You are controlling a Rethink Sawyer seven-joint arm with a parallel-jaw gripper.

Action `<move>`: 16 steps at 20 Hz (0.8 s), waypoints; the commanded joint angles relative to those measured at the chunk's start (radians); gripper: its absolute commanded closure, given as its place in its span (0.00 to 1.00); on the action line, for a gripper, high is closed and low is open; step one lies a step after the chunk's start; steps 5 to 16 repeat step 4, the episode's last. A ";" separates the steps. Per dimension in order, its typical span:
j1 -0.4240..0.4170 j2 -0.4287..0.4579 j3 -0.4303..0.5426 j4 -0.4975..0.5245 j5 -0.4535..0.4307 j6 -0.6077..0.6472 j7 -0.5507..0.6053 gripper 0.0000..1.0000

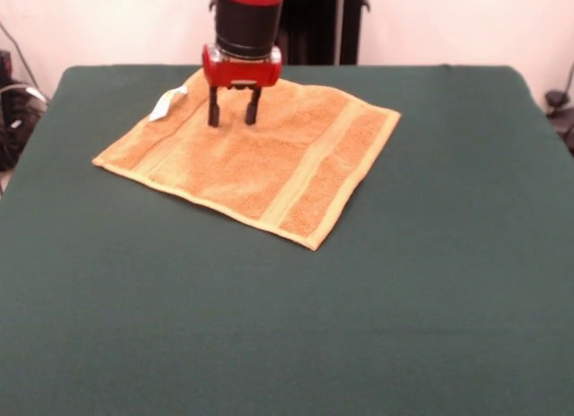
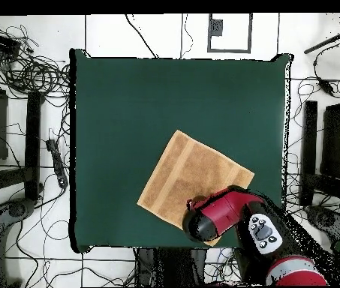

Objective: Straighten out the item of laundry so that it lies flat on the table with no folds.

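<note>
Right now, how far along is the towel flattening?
Mostly done: the towel lies spread on the table, with no fold visible in the front view. In hand: the hand is open, fingertips down at the towel's far part near the white tag. Left: check the corner the arm hides in the overhead view.

— How is the arm [image 1: 248, 17] standing on your screen?

— I see it dropping straight down from above, wrist vertical, red gripper [image 1: 232, 122] at its end.

— And the fingers [image 1: 213, 107]?

— Two black ones, pointing down, parted with a clear gap between them. I read them as spread, nothing between.

— Overhead?

— There the arm [image 2: 236, 214] reaches in from the base side, angled; its red housing hides the fingers.
</note>
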 commanded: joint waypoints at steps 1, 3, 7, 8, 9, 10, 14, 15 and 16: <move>-0.016 0.101 0.139 -0.012 0.092 -0.021 0.012 0.00; -0.029 0.097 0.159 -0.003 0.105 0.004 -0.024 0.00; -0.021 0.095 0.148 -0.004 0.101 -0.004 -0.015 0.00; -0.021 0.095 0.148 -0.004 0.101 -0.004 -0.015 0.00; -0.021 0.095 0.148 -0.004 0.101 -0.004 -0.015 0.00; -0.021 0.095 0.148 -0.004 0.101 -0.004 -0.015 0.00; -0.021 0.095 0.148 -0.004 0.101 -0.004 -0.015 0.00; -0.021 0.095 0.148 -0.004 0.101 -0.004 -0.015 0.00; -0.021 0.095 0.148 -0.004 0.101 -0.004 -0.015 0.00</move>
